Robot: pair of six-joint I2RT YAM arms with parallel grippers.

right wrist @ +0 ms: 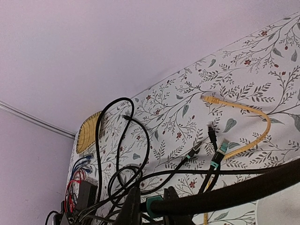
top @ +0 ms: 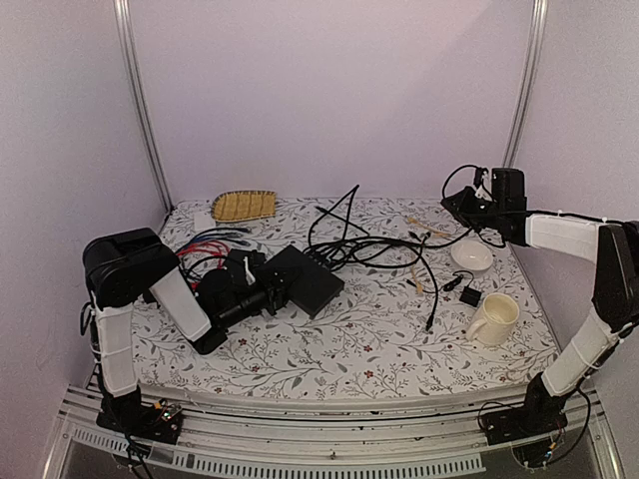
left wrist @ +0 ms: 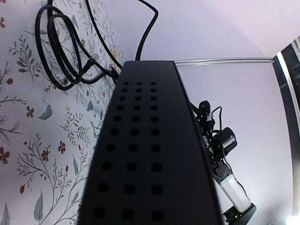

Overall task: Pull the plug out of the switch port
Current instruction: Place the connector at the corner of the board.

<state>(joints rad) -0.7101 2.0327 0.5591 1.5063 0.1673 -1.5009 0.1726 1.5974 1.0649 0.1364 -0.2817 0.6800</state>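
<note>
Centrally, the left end effector (top: 272, 291) grips a flat matte-black rectangular switch (top: 310, 279); the raised right end effector (top: 454, 207) pinches a black cable (right wrist: 225, 193), near a white bowl (top: 471, 255) and a cream mug (top: 496, 319).

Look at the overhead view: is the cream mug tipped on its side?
No, the cream mug stands upright with its opening facing up.

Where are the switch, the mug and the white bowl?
switch (top: 310, 280): top view, centre of its black top.
mug (top: 498, 315): top view, its open mouth.
bowl (top: 471, 255): top view, its white inside.
</note>
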